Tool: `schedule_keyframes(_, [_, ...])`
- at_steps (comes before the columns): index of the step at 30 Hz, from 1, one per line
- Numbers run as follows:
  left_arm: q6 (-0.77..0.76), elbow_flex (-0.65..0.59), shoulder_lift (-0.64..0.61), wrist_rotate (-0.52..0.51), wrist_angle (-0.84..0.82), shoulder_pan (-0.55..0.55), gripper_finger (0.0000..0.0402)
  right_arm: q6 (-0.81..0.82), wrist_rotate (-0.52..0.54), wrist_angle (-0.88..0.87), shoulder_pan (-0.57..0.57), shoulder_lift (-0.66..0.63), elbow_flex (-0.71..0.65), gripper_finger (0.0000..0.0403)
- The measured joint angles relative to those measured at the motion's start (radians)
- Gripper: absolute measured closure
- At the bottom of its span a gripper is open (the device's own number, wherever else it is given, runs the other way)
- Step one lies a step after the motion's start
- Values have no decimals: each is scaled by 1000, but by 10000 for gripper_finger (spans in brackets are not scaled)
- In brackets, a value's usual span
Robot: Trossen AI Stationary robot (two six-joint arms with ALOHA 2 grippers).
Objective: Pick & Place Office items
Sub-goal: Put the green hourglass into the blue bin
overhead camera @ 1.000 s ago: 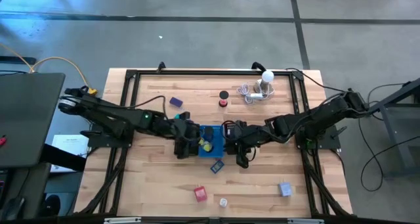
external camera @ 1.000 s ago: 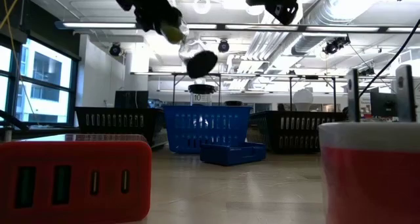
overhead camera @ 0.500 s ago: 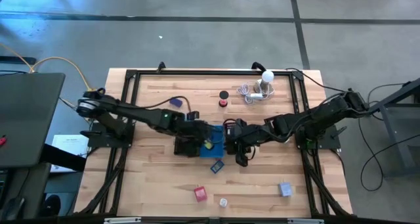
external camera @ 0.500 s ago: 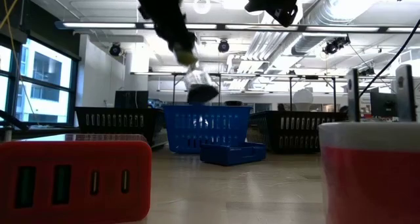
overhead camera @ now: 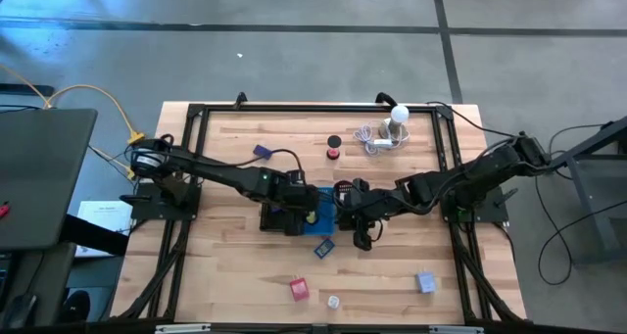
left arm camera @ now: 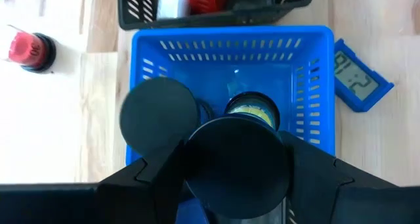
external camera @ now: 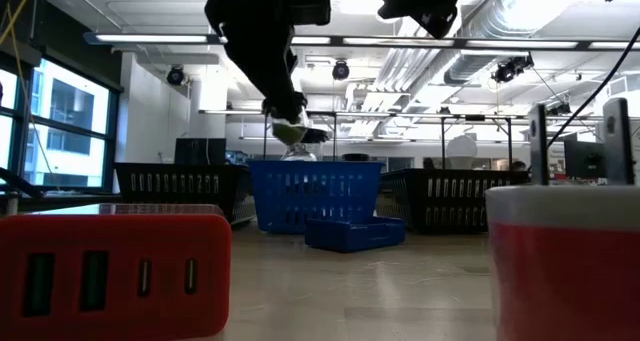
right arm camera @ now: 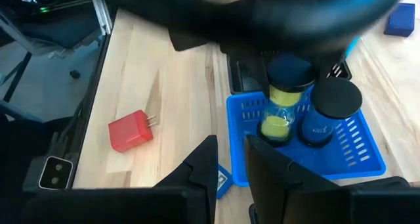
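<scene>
My left gripper [overhead camera: 299, 209] stands over the blue basket [overhead camera: 315, 219] and is shut on a sand timer [right arm camera: 281, 106] with black end caps and yellow sand. It also shows in the low view [external camera: 292, 134]. A second black-capped thing [right arm camera: 328, 111] stands in the basket beside it. My right gripper [overhead camera: 360, 232] hovers just right of the basket, nearly shut. On the table lie a blue clock [overhead camera: 323, 246], a red block [overhead camera: 299, 289], a white spool [overhead camera: 333, 302], a grey block [overhead camera: 425, 281], a purple block [overhead camera: 262, 152] and a red sand timer with black caps [overhead camera: 334, 141]. My left gripper pinches the timer's upper black cap [left arm camera: 197, 159] between its two fingers, one on each side. The fingers come from above, pointing down. The timer hangs upright inside the blue basket; whether its lower end touches the basket floor I cannot tell.
A black mesh tray [left arm camera: 216, 12] with a red block and a pale thing in it adjoins the basket's right side. The white bulb with coiled cable [overhead camera: 390, 128] stands at the far right. A black frame runs round the table's edge.
My left gripper has gone toward the table's right edge and down over the blue basket, still shut on the sand timer. The timer, tilted a second ago, has turned upright and sunk into the basket.
</scene>
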Motion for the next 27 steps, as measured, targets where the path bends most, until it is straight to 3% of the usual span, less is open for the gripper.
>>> schedule_keyframes(10, [8, 0, -1, -30, 2, -14, 200, 0, 0, -3, 0, 0, 0, 339])
schedule_keyframes(14, [89, 0, -1, -98, 2, -59, 200, 0, 0, -4, 0, 0, 0, 339])
schedule_keyframes(21, [265, 0, -1, -97, 4, -140, 200, 0, 0, -17, 0, 0, 0, 339])
schedule_keyframes(27, [302, -1, 3, -91, 17, -124, 200, 4, 0, -17, 0, 0, 0, 339])
